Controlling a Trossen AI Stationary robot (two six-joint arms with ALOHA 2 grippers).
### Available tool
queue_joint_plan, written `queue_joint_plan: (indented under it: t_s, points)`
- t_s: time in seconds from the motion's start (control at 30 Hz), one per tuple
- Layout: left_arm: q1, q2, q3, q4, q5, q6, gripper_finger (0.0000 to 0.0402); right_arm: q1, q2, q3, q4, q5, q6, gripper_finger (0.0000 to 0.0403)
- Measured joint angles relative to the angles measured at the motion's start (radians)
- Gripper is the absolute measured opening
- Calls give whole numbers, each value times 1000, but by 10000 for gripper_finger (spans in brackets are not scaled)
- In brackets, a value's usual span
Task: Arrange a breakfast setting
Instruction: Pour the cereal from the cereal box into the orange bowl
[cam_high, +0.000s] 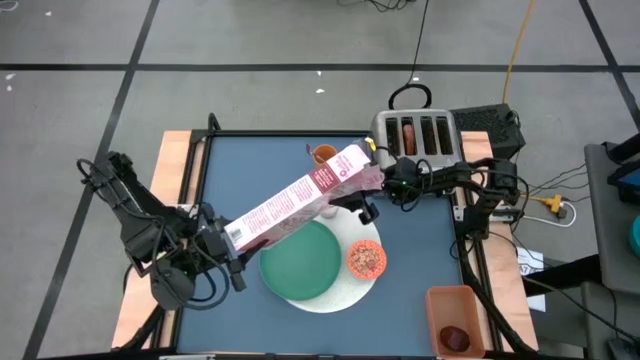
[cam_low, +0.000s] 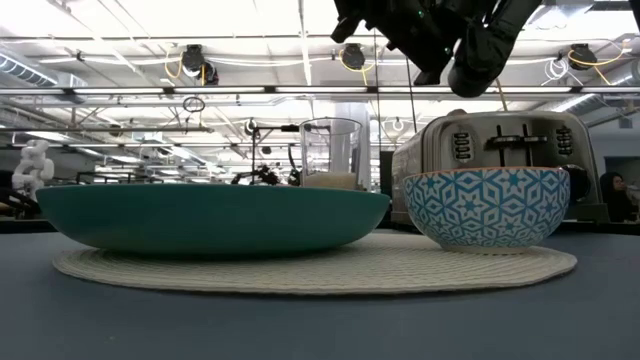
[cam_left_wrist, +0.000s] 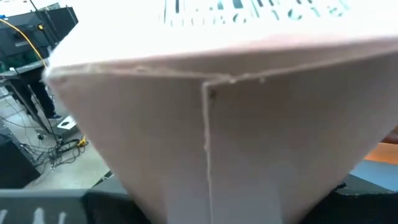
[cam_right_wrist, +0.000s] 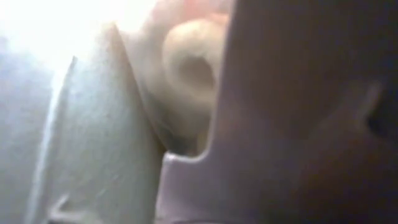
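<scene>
Two grippers on one box (cam_high: 296, 203): left gripper (cam_high: 232, 243) clamped on its lower end, right gripper (cam_high: 372, 180) closed on the raised top end near the toaster (cam_high: 418, 135). Held slanted in the air, stretched from left gripper up to right, crossing over the plate (cam_high: 300, 262) on the mat (cam_high: 335, 295). Just beside the plate, on the mat too, the bowl (cam_high: 366, 258), cereal inside. Behind the box, cup (cam_high: 323, 154).

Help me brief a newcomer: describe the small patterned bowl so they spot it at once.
Find the white round mat near the table's front. Beside the green plate, on the toaster side, sits the small patterned bowl: orange from above, blue-and-white outside, holding cereal.
</scene>
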Motion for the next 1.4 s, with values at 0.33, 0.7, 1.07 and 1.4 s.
queue_joint_plan:
  t_s: [0.33,0.7,1.07,1.4]
  points:
    - [16,-3,0,-51,9,-33,230,-11,1,-1,-1,-11,11,143]
    - [42,-5,0,-55,17,-70,231,-13,1,-3,0,-19,19,142]
    - [42,-6,1,-52,56,-63,337,-13,3,-4,-10,-22,14,138]
    - [17,-62,1,-88,71,-111,358,-51,2,-4,-1,-30,46,136]
